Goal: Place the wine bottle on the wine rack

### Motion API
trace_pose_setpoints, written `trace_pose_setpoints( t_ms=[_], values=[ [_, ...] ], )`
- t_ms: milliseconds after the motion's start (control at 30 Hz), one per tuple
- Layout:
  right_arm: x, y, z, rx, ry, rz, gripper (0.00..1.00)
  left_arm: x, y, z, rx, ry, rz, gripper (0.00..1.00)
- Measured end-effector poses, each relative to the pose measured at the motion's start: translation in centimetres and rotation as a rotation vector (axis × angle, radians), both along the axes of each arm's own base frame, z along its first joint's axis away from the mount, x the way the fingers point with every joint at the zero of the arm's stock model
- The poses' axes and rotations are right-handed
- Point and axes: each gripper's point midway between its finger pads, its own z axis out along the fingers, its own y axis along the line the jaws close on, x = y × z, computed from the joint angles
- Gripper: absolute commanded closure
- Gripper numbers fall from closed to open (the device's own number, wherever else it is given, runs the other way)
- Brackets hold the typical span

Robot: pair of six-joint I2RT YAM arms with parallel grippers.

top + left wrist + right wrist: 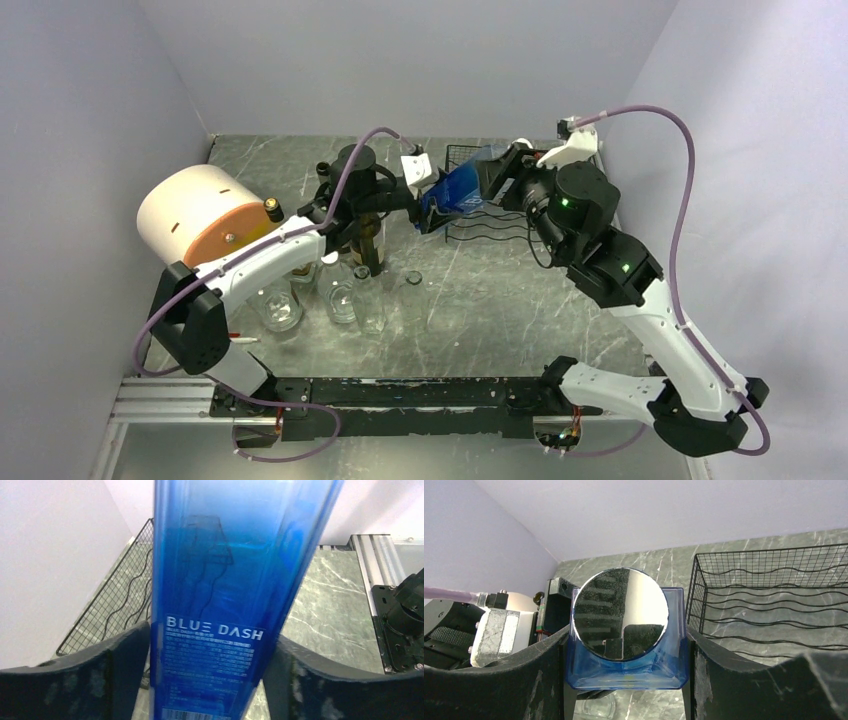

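Observation:
The wine bottle is a square blue one labelled BLUE DASH, held tilted above the table at the left end of the wine rack. My left gripper is closing on its lower body, one finger on each side. My right gripper is shut on the shoulder just below the round mirror-like cap. The black wire wine rack with wavy tiers stands just right of the bottle in the right wrist view, and shows at the left in the left wrist view.
Several clear glass bottles and jars stand in front of the left arm, with a dark bottle behind them. A big white and orange cylinder lies at the left wall. An aluminium rail runs along the near edge.

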Motion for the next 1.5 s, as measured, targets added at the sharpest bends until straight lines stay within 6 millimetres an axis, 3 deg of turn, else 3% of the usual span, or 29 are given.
trace_pose_setpoints(
  t_ms=[100, 167, 200, 333, 433, 767, 967, 1133, 1267, 1500],
  values=[
    [-0.3, -0.3, 0.4, 0.010, -0.008, 0.000, 0.70, -0.1, -0.2, 0.5, -0.018, -0.033, -0.009, 0.55],
    [-0.5, -0.6, 0.6, 0.017, -0.013, -0.002, 0.60, -0.4, -0.5, 0.8, -0.028, -0.062, -0.025, 0.90],
    [-0.7, -0.7, 0.6, 0.019, -0.011, 0.000, 0.54, -0.5, -0.6, 1.0, -0.032, -0.074, -0.028, 0.93],
    [-1.4, -1.0, 0.8, 0.027, -0.011, 0.017, 0.18, -0.6, -0.7, 1.4, -0.035, -0.129, -0.041, 0.93],
    [-2.7, -0.6, 1.5, 0.059, -0.032, 0.085, 0.09, -0.3, -0.7, 1.6, -0.023, -0.189, -0.035, 0.93],
    [-8.8, -4.1, 5.1, 0.110, -0.176, 0.198, 0.06, 2.3, 1.6, 3.0, 0.068, -0.569, 0.096, 0.93],
    [-10.2, -5.7, 7.3, 0.076, -0.210, 0.198, 0.06, 2.7, 2.5, 4.4, 0.131, -0.810, 0.106, 0.93],
    [-10.0, -5.9, 7.7, 0.005, -0.189, 0.194, 0.06, 2.3, 2.7, 5.5, 0.182, -1.000, 0.097, 0.93],
    [-8.6, -4.6, 6.1, -0.090, -0.120, 0.205, 0.06, 1.0, 2.3, 5.2, 0.231, -1.154, 0.074, 0.93],
    [-6.4, -2.0, -1.3, -0.278, 0.080, 0.256, 0.05, -1.5, 1.0, 1.2, 0.301, -1.330, -0.017, 0.93]
  ],
)
